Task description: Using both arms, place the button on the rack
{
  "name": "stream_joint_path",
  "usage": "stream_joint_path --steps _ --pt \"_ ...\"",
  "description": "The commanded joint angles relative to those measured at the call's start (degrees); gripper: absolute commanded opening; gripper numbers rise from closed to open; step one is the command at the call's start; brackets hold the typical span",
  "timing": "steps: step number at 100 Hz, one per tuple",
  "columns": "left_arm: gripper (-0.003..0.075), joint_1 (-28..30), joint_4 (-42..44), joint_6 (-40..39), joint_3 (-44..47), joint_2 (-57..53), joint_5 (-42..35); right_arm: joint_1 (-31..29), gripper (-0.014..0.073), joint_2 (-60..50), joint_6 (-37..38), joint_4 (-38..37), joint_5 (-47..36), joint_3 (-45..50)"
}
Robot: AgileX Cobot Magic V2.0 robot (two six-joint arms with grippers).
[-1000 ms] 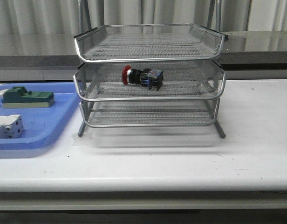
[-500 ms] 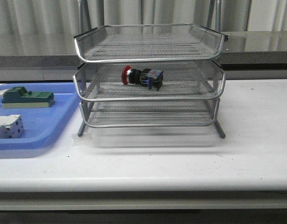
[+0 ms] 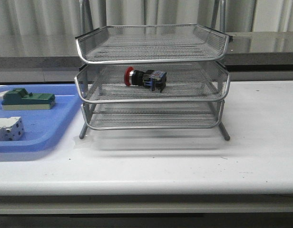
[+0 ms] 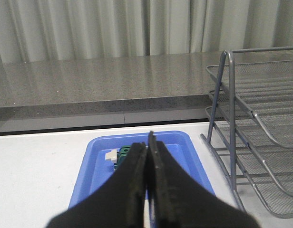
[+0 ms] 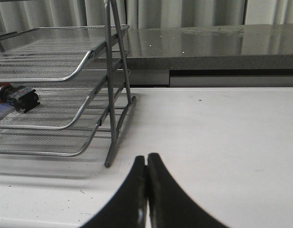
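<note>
Neither arm shows in the front view; only the fingertips appear in the wrist views. In the left wrist view the rack [image 4: 260, 137] is cut off at the frame edge, and the green block [image 4: 122, 154] in the blue tray [image 4: 96, 175] is largely hidden behind the fingers. The left pincer [image 4: 147, 156] is clenched with nothing between its fingers, held above the blue tray, well apart from the rack. The right pincer [image 5: 146, 175] is likewise clenched and empty, hovering over the bare white desk [image 5: 218, 137] near the rack's leg. The button [image 3: 145, 78] lies on its side on the rack's [image 3: 151, 61] middle tier, red head toward the robot's left. A white terminal block [image 3: 7, 129] sits in the tray's near corner.
</note>
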Motion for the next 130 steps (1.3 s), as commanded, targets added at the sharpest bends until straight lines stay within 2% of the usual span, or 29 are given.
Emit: stream_joint_path --steps 1,119,130 --pt "-0.0020 0.0 -0.6 -0.7 -1.5 0.2 -4.0 0.2 -0.0060 -1.2 0.0 -0.7 -4.2 -0.8" --pt "-0.0020 0.0 -0.6 -0.7 -1.5 0.2 -4.2 0.2 -0.0060 -1.2 0.0 -0.7 -4.2 -0.8" --pt "-0.0020 0.0 1.6 -1.8 -1.5 0.1 -4.1 0.2 -0.0060 -1.2 0.0 -0.7 -4.2 -0.8"
